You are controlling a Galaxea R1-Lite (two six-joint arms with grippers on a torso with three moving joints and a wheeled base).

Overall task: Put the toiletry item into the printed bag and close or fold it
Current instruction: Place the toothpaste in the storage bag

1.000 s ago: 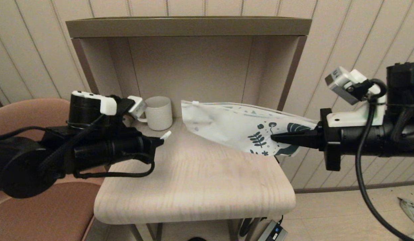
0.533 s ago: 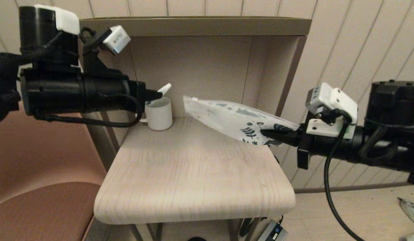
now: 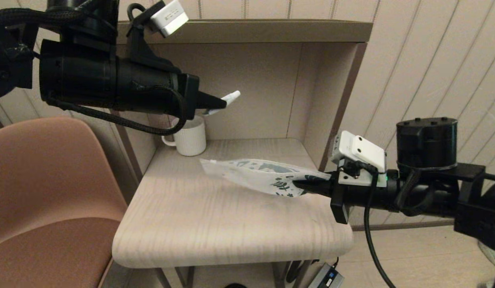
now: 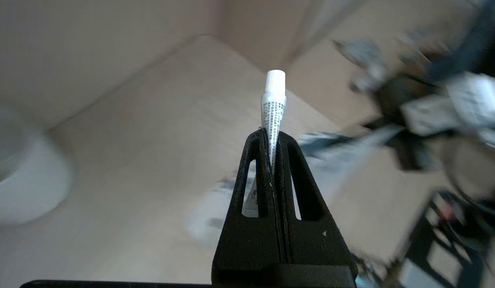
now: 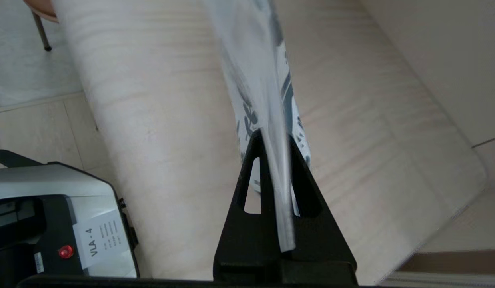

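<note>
Above the table [image 3: 231, 224], L side: left gripper [image 3: 221, 103] clamped tight on the toiletry item [image 3: 230, 97], cap end poking out past the tips, held well above the printed bag [image 3: 255, 178] and apart from it.

R side: right gripper [image 3: 301, 185] pinched on the bag's printed end; the rest of the bag slopes away from its tips, far end low over the table.

Risks, as I judge them:
- Bag mouth runs along the upper long edge and looks parted; tube may hit film, not opening.
- Tube gripped around its middle; could pivot or slip on contact.
- Bag floppy, single pinch [image 5: 277, 188]; may swing or fold when pushed.
- White mug [image 3: 187, 138] just below L gripper; descent could clip it.

Hard to see:
- Slider & how far the zip is open: can't tell.
- Bag blurred in L wrist view.
- Bag's far end cut off in R wrist view.
</note>
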